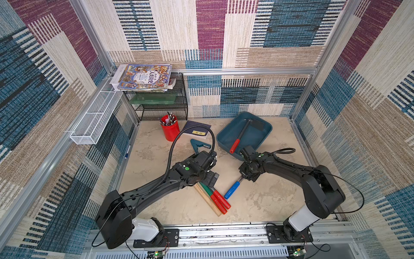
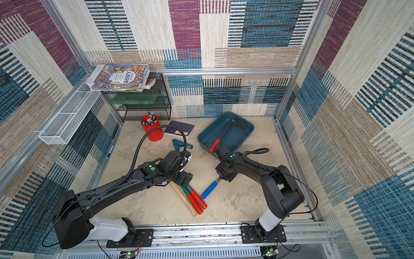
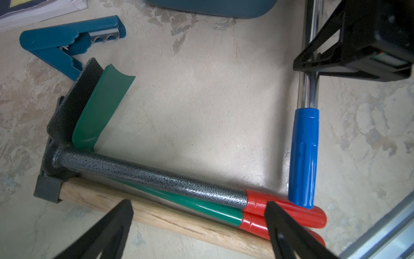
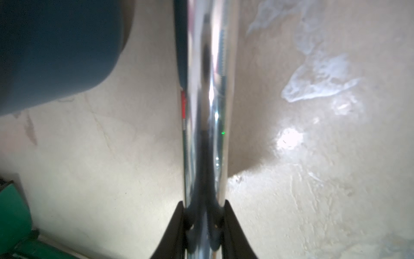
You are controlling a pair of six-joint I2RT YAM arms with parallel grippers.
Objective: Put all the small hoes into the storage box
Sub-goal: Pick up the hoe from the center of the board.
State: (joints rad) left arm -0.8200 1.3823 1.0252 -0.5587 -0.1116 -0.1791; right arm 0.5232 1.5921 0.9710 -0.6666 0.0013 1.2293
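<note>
My right claw point(image 4: 203, 207) was clamped shut on the chrome shaft point(image 4: 208, 89) of what I took for the small hoe point(image 1: 232, 190), blue-gripped, head hidden, down on the worktop point(image 1: 268, 192) near the storage box point(image 1: 253, 139). Stiff, slick metal, likely head-heavy: better held near the head.

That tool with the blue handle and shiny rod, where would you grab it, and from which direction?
Grip the bare shiny rod of the blue-handled tool, coming straight down from above. The rod is thin, round and lies along the table with free space on both sides, while the blue end sits close to the red handles. The right pincer is shut there.
</note>
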